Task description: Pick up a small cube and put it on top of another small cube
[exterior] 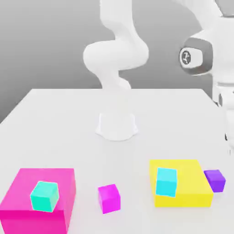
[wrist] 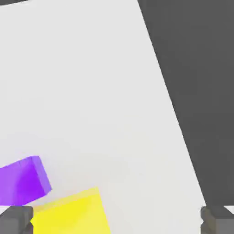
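Observation:
The small violet-purple cube rests on the white table, touching or nearly touching the side of a big yellow block that faces the exterior view's right. The hand view looks down on the same cube next to a corner of the yellow block. My gripper is open above the table with nothing between its fingers, and its two dark fingertips stand far apart. The violet cube lies off to the side of one fingertip, not between them. A small magenta-pink cube sits on the table between the two big blocks.
A cyan cube stands on the yellow block. A teal cube sits on a big magenta block at the exterior view's left. The arm's white base stands mid-table. The table's edge borders dark floor.

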Robot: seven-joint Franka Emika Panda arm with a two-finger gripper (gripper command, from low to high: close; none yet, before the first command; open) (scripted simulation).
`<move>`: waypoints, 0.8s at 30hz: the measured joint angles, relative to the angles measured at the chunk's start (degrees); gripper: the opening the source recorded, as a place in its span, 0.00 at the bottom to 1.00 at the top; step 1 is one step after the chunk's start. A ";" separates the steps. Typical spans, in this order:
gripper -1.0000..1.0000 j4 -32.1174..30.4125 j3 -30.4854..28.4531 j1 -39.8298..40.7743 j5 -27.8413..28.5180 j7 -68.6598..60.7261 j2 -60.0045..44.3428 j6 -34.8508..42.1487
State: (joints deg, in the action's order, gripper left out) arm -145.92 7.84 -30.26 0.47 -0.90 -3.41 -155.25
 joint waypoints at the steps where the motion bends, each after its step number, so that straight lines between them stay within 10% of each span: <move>1: 0.50 -0.59 0.37 -0.64 1.00 -1.27 -2.10 -0.98; 8: 0.50 -0.18 -2.32 -5.15 7.35 -1.59 -16.71 -10.79; 9: 0.00 0.14 -2.92 -5.66 7.80 -1.25 -18.33 -12.09; 24: 0.00 -0.03 -4.55 0.00 2.42 -2.00 -6.12 -0.14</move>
State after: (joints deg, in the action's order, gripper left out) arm -145.95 3.29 -30.27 2.89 -2.90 -9.53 -155.39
